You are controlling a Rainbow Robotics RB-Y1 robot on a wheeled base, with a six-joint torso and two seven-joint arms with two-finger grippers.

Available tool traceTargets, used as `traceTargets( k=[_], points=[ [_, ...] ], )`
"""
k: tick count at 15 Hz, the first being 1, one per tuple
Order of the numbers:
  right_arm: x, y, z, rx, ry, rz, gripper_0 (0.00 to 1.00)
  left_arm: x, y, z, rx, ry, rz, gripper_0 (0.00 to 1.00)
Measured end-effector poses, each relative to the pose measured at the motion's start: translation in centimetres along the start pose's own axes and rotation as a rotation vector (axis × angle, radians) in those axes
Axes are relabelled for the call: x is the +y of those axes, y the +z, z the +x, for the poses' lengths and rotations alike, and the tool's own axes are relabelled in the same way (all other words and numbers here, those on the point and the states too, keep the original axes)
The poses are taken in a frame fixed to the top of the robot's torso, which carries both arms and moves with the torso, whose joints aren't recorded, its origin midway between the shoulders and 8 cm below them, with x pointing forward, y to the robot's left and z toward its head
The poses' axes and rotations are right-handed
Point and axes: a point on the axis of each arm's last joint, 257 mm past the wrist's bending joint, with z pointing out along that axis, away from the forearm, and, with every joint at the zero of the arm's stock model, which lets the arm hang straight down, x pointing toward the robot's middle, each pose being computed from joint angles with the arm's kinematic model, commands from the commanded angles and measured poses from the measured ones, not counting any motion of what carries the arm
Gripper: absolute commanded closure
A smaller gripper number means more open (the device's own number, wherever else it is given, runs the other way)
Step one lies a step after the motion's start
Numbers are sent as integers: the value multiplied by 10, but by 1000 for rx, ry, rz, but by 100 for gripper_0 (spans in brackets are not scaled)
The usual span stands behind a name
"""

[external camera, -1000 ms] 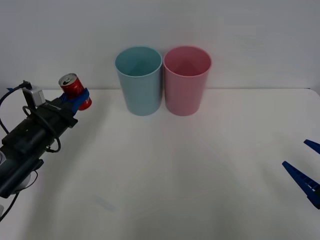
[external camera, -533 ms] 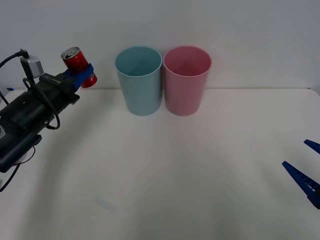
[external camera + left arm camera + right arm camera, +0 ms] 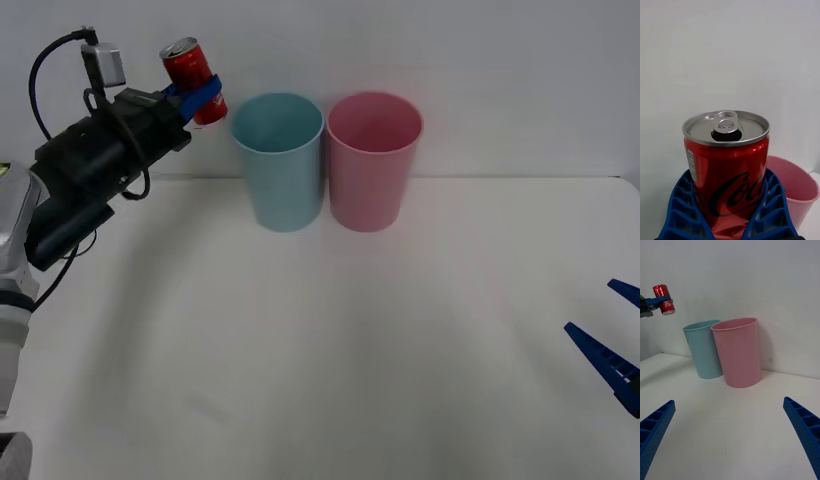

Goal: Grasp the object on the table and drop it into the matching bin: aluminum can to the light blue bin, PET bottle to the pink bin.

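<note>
Jaws of the left gripper [image 3: 205, 95] are clamped on the red can [image 3: 190, 72], blue fingers [image 3: 769, 204] on either side of its lower body, silver top up with the tab opening visible. Can is lifted well above the table [image 3: 330, 340], just left of the light blue bin [image 3: 278, 160] and roughly level with its rim or a bit higher, leaning slightly. It isn't over the mouth yet.

Risks as I see them:
- Release too soon: the can would hit the near-left rim or fall outside onto the table. It needs to travel further right first.
- Overshoot: the pink bin [image 3: 374, 160] stands right beside the blue one, walls nearly touching, so too much rightward travel puts it in the wrong bin.
- Too low a path: fingers or can could clip the blue rim and tip the bin, which looks light.
- Grip is low on the can, so a jerk could let it pivot.

Right gripper [image 3: 730, 435] is parked near the right edge of the table, jaws wide, holding nothing.
</note>
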Motion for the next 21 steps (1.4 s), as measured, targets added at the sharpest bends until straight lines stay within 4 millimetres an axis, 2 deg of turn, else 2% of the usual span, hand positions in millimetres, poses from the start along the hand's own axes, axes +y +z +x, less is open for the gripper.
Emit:
traceTargets(
  k=[8,13,14,15,16,17,21],
  points=[
    [0,0,0,0,0,0,0,2,69,9,93,39,26,96],
    [0,0,0,0,0,0,0,-7,88,15,97,48,19,96],
    [0,0,0,0,0,0,0,-9,89,16,95,48,19,93],
    [0,0,0,0,0,0,0,-10,90,17,95,53,20,78],
    [0,0,0,0,0,0,0,-11,90,17,95,56,20,25],
    [0,0,0,0,0,0,0,-11,90,17,95,59,20,0],
    [0,0,0,0,0,0,0,-11,90,17,93,75,23,0]
  ],
)
